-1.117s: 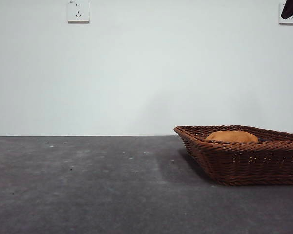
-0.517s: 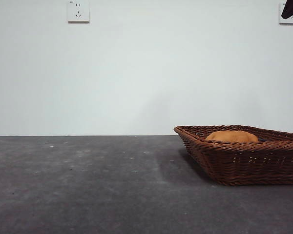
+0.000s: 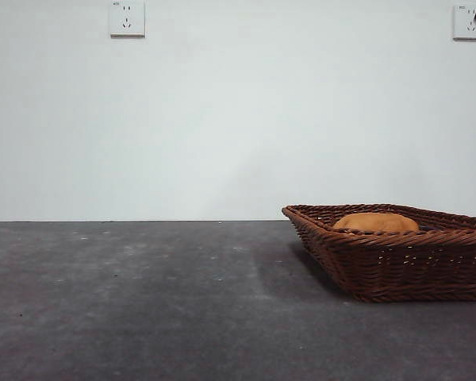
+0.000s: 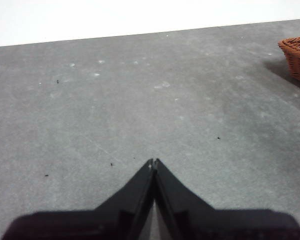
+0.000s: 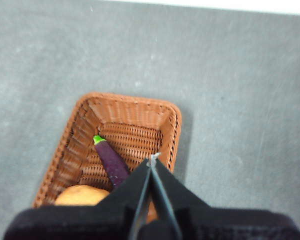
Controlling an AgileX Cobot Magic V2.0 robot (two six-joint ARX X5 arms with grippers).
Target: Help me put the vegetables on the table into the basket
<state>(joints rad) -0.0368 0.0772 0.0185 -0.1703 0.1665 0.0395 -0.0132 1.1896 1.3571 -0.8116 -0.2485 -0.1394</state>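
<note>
No readable labels anywhere. The left gripper point(image 4: 153, 161) had its jaws pressed together over bare table point(image 4: 115, 115), well apart from the basket point(image 4: 297, 55). The right gripper point(image 5: 153, 159), jaws together too, hung above the basket point(image 5: 85, 125), where the eggplant point(image 5: 111, 161) and potato point(image 5: 81, 195) lay.

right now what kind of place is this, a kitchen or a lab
Likely a lab test bench, not a kitchen: a bare grey table, a plain white wall with sockets, and one wicker basket of toy vegetables.
</note>
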